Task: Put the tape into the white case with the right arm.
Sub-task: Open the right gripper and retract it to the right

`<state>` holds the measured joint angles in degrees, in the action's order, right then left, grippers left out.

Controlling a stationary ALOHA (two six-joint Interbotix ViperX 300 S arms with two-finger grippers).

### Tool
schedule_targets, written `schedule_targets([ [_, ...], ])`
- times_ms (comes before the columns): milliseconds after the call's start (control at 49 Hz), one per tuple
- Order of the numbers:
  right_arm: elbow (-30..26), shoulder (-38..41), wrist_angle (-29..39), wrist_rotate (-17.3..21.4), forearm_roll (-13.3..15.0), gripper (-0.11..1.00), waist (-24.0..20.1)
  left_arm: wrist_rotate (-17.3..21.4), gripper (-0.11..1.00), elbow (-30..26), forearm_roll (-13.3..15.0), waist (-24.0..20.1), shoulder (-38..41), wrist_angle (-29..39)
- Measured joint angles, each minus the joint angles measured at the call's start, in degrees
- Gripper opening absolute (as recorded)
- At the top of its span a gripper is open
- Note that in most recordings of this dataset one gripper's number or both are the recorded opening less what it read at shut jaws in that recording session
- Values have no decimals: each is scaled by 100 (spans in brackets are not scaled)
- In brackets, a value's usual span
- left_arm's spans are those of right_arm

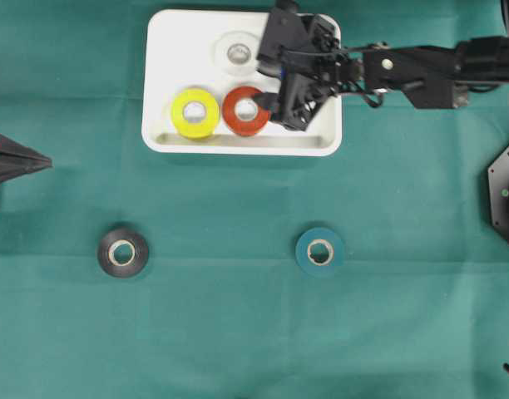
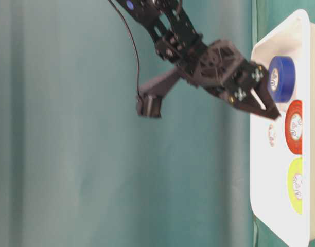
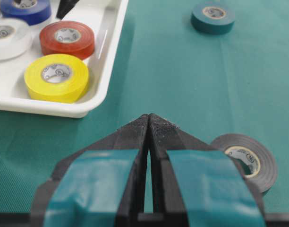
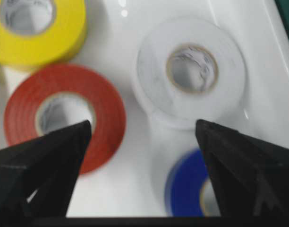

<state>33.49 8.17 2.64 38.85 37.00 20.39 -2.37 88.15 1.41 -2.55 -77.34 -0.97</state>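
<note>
The white case (image 1: 238,145) holds a white roll (image 1: 237,52), a yellow roll (image 1: 195,112) and a red roll (image 1: 245,110). My right gripper (image 1: 288,106) hovers over the case's right half, open. In the right wrist view a blue tape (image 4: 189,187) lies on the case floor (image 4: 135,179) below the right gripper (image 4: 142,125), near the right finger, and no pad grips it. From table level the blue tape (image 2: 281,78) sits just beyond the fingertips (image 2: 270,112). My left gripper (image 3: 149,117) is shut and holds nothing, at the far left (image 1: 45,163).
Two rolls lie on the green cloth in front of the case: a black one (image 1: 123,252) at the left and a teal one (image 1: 320,250) at the right. The black roll (image 3: 246,161) is just right of my left gripper.
</note>
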Motion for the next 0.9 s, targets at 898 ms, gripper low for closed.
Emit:
schedule_targets([
  [898, 3850, -4553, -387, 70, 0, 59, 0, 9, 0, 0, 0, -9, -18, -9],
])
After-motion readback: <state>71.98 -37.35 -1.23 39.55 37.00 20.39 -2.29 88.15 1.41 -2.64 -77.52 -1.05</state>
